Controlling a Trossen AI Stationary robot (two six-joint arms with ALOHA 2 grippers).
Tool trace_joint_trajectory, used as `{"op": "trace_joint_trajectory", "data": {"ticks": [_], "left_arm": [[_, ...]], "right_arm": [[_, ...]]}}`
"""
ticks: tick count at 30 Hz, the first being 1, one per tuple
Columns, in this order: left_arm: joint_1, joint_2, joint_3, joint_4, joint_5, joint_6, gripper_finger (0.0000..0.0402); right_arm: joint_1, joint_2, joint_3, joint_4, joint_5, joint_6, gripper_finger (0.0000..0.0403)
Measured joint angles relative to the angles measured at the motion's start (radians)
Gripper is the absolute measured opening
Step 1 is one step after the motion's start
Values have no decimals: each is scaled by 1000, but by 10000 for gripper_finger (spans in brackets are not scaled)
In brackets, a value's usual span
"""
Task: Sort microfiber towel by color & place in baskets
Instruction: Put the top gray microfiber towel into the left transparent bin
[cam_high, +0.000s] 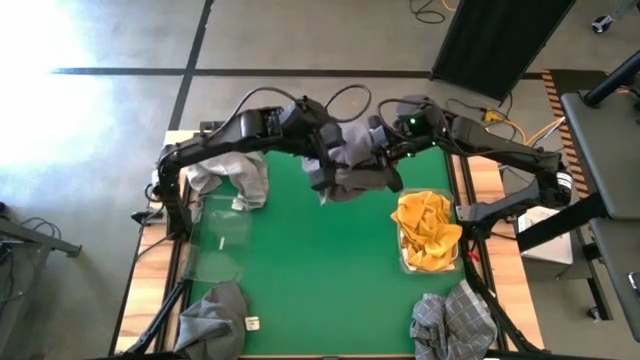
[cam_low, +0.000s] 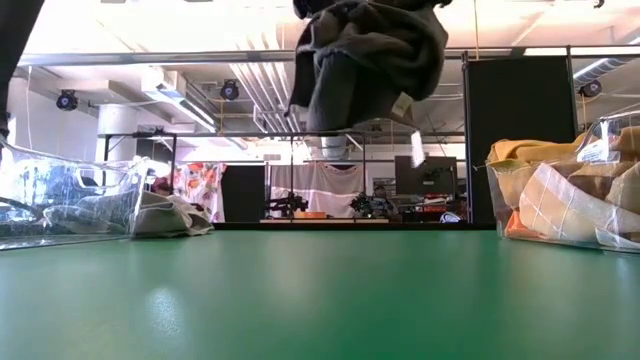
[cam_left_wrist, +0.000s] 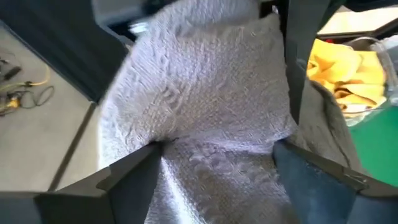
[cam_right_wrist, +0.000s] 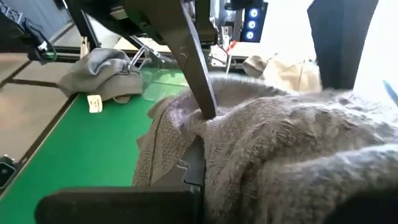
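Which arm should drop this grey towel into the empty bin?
Probably the left. Only the right gripper holds the grey towel in the air, but the empty bin lies on the left arm's side; the yellow-filled bin lies right.

- You're in a lab/workshop bay: bare concrete floor (cam_high: 330, 40) w/ dark tape lines.
- Exposed pipes and ducts (cam_low: 255, 85) overhead, ceiling lights.
- Loose cables (cam_high: 520, 125) on floor, black partition panel (cam_high: 500, 40).
- Benches w/ monitors (cam_low: 420, 178) behind the green table (cam_high: 320, 270).

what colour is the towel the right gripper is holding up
Grey towel, clearest in the high view.
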Motion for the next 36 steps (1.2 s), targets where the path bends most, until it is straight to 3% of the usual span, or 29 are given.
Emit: {"op": "trace_joint_trajectory", "data": {"ticks": [5,12,14,20,25,28,32,36], "left_arm": [[18,12,105,-112,120,6,269],[45,-12,250,-272,126,32,278],[49,-13,253,-286,134,23,290],[45,-2,187,-271,288,-2,315],[38,2,130,-259,341,-21,308],[27,1,125,-260,391,-32,297],[31,-13,134,-254,393,-96,300],[35,-6,134,-232,386,-121,327]], "right_arm": [[5,-1,40,-33,-8,-19,23],[59,-2,60,-42,41,-40,23],[84,0,61,-1,94,-41,23],[143,0,61,102,150,-55,23],[185,1,61,86,311,-47,23],[193,1,61,43,345,-36,23],[208,1,61,22,368,43,23],[221,2,61,15,471,77,23]]}}
